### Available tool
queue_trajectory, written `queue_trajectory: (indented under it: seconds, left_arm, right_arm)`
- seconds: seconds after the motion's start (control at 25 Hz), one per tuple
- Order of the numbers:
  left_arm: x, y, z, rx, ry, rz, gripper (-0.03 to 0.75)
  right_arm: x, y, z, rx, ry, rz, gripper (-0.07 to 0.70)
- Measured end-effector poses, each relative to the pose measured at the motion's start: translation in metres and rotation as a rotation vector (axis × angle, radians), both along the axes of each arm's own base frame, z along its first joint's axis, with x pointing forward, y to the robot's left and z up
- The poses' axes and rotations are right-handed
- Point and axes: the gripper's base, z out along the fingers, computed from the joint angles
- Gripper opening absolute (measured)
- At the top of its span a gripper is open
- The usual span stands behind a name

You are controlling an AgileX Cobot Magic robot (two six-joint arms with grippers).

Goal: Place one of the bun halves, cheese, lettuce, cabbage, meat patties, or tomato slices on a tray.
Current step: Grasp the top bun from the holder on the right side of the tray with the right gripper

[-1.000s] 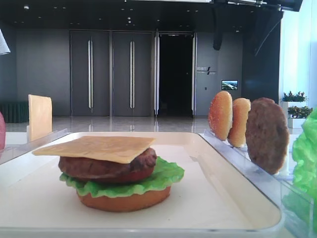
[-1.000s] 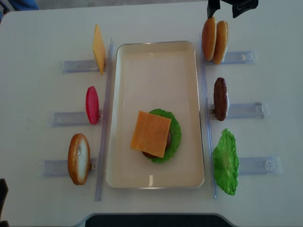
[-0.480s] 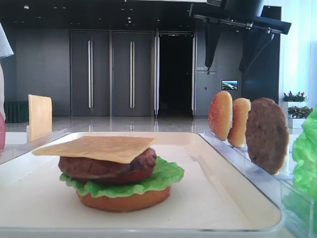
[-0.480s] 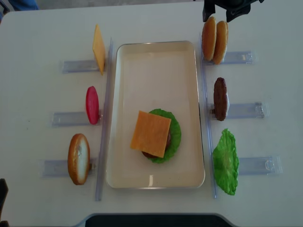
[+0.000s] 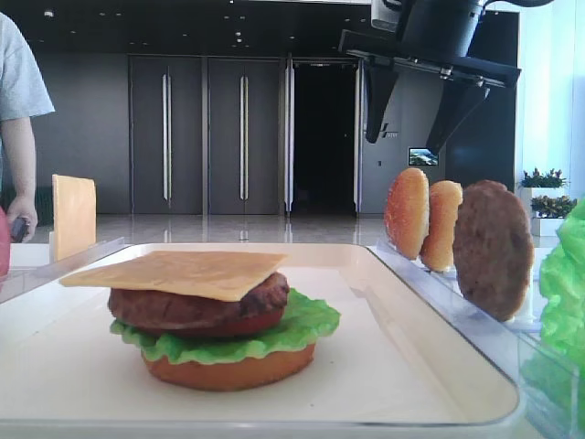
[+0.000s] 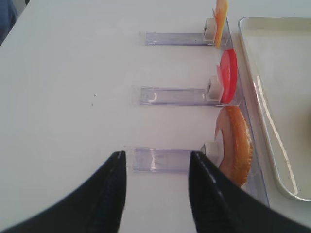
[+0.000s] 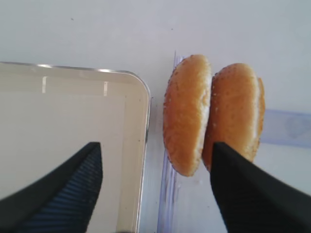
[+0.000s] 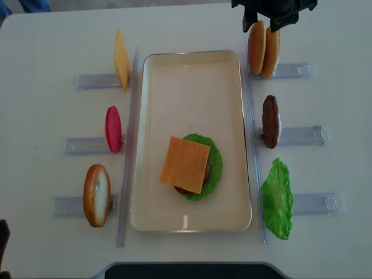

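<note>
Here the right end effector hovers wide open above two upright bun halves racked beside the tray. The left end effector, also wide, holds nothing above the desk.

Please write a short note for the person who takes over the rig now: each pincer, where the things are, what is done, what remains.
Right pincer: open, empty, above the two bun halves standing in the far right rack.
Left pincer: open, empty, over the table near the left racks.
Tray: holds a stack of bottom bun, lettuce, tomato, patty and cheese.
In the racks: cheese slice, tomato slice, bun on the left; spare patty and lettuce leaf on the right.
Done: stack built up to the cheese.
Left: probably take a bun half and set it on the stack.
</note>
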Motion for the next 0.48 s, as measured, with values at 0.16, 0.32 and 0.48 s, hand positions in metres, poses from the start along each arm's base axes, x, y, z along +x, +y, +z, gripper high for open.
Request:
queue_trajectory:
  seconds: [0.16,0.32,0.48]
  left_arm:
    - [0.0000,0.0000,0.0000,0.000,0.000,0.000,0.327]
    - [0.0000,0.0000,0.0000,0.000,0.000,0.000,0.327]
    - [0.0000,0.0000,0.0000,0.000,0.000,0.000,0.327]
  right_arm:
    - [0.0021,0.0016,-0.0050,0.006,0.005,0.003,0.484]
    - [0.0039,0.0022,-0.0080,0.005,0.002,0.006,0.484]
    - [0.0048,0.0025,-0.0080,0.007,-0.007,0.007,0.484]
